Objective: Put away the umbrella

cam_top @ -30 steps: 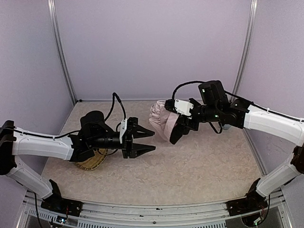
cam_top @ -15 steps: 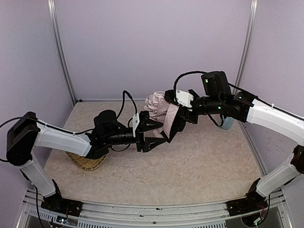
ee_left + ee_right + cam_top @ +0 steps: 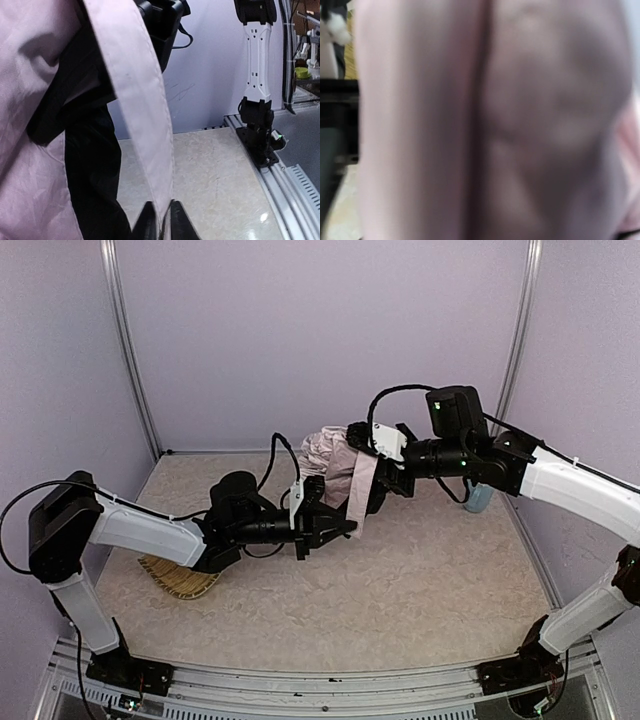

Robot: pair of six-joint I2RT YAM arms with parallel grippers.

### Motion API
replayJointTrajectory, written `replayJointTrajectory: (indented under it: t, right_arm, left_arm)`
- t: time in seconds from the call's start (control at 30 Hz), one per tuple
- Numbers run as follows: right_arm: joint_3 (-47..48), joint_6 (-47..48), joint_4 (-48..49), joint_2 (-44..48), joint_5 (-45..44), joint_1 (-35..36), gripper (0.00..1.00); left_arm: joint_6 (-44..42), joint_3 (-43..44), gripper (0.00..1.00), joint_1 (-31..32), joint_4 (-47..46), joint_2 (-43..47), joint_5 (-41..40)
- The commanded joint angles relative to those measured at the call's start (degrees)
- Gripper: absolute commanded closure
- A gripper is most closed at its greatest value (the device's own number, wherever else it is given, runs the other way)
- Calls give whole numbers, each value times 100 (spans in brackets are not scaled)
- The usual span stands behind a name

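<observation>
The right gripper (image 3: 372, 492) clamps the umbrella (image 3: 325, 452) aloft between its jaws, likely so the left gripper (image 3: 161, 225), jaws pinched on the hanging flap (image 3: 145, 125), can wrap it.

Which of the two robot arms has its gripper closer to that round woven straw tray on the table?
Left. The left gripper pinches the pale pink fabric umbrella up and right of the woven straw tray; the right gripper holds that umbrella farther right.
</observation>
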State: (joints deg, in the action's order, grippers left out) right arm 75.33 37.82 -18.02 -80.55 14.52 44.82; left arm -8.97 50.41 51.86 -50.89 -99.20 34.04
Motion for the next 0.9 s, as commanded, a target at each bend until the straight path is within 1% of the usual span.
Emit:
replayJointTrajectory:
  t: [0.0, 0.17, 0.3, 0.37, 0.43, 0.53, 0.63, 0.7, 0.77, 0.87]
  right_arm:
    - [68, -166, 448, 209, -59, -73, 100]
    - [16, -458, 491, 310, -137, -333, 100]
    - [9, -725, 498, 499, -43, -808, 100]
    - [12, -783, 486, 575, 53, -977, 100]
    - [24, -794, 461, 629, 126, -1038, 100]
    - [108, -794, 377, 655, 347, -1054, 100]
    - [254, -772, 230, 661, 606, -1054, 100]
    - [366, -696, 100, 685, 1016, -1053, 100]
    - [491, -470, -232, 705, 1785, -1054, 100]
    - [534, -271, -650, 715, 2800, -1014, 100]
  left_arm:
    - [148, 167, 100, 75, -16, 101, 521]
    - [93, -95, 100, -3, 489, 371, 590]
    - [131, -650, 100, -321, 638, 589, 658]
    - [-53, -760, 100, -410, 925, 616, 601]
    - [-321, -778, 100, -474, 1302, 555, 475]
    - [-473, -726, 100, -610, 1663, 369, 293]
    - [-824, -552, 100, -737, 2035, 159, 168]
    - [-1107, -336, 100, -804, 2326, -56, 126]
    - [-1393, -78, 100, -930, 2641, -303, -2]
    - [-1798, 269, 100, -1156, 2756, -606, -157]
